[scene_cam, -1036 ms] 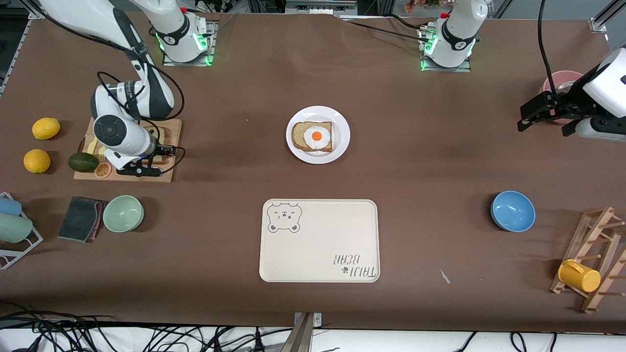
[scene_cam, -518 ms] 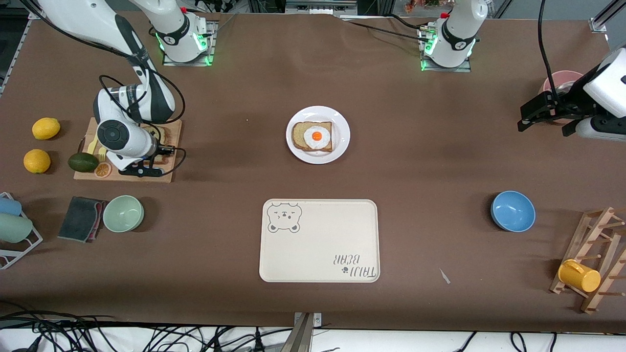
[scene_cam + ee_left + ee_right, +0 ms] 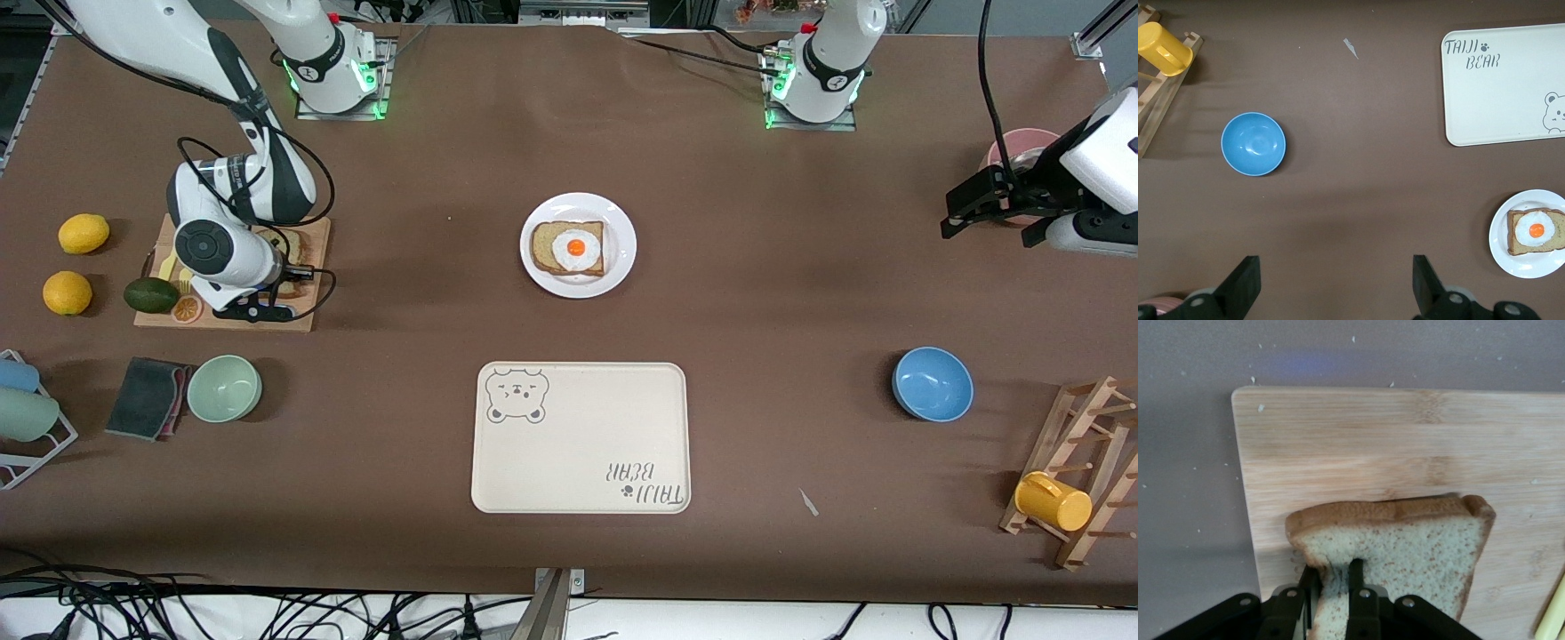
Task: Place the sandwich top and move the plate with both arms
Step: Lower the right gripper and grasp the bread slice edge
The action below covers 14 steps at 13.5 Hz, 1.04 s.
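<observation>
While the left gripper (image 3: pixel 1331 287) waits wide open | right gripper (image 3: pixel 1333 583) pinches sandwich top (image 3: pixel 1405 550) over cutting board (image 3: pixel 1358 447).

The right arm's black two-finger gripper (image 3: pixel 1333 587) is bent low over the pale wooden cutting board (image 3: pixel 1405 447), its fingers pinched onto the light brown speckled bread slice (image 3: pixel 1405 547). The left arm waits, its black gripper (image 3: pixel 1335 287) raised over the brown table (image 3: pixel 1351 200), fingers spread wide.
</observation>
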Tool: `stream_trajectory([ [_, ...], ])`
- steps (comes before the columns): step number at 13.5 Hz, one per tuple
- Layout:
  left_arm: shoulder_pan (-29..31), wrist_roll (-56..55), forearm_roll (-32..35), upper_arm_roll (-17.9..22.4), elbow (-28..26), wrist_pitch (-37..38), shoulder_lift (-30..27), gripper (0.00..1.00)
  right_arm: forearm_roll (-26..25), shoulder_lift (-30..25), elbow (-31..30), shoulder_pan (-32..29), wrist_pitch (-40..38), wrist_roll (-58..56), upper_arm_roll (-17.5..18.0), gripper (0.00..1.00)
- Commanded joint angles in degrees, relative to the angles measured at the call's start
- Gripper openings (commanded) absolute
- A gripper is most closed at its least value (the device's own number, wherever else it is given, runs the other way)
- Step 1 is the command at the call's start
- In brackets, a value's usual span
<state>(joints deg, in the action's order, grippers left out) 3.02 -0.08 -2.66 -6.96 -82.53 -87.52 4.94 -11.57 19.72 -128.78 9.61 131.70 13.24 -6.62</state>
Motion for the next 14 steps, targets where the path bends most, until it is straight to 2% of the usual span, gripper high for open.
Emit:
stream_trajectory([
  [1, 0.14, 0.35, 0.73, -0.16, 0.97, 1.13, -0.20, 1.00, -0.39, 0.59, 0.89, -0.38, -2.74, 0.30, 0.91, 0.00],
  [4, 0.14, 0.35, 0.38, -0.42, 0.97, 1.13, -0.28, 1.00, -0.39, -0.30, 6.95, 0.23, -13.72, 0.30, 1.44, 0.00],
  [10, 0.14, 0.35, 0.38, -0.95, 0.97, 1.13, -0.28, 1.00, -0.39, -0.12, 8.28, 1.02, -14.09, -1.11, 1.70, 0.00],
  [14, 0.05, 0.35, 0.29, -1.22, 0.97, 1.13, -0.28, 1.00, -0.56, -3.28, 9.07, 1.20, -16.03, -2.24, 2.31, 0.00],
])
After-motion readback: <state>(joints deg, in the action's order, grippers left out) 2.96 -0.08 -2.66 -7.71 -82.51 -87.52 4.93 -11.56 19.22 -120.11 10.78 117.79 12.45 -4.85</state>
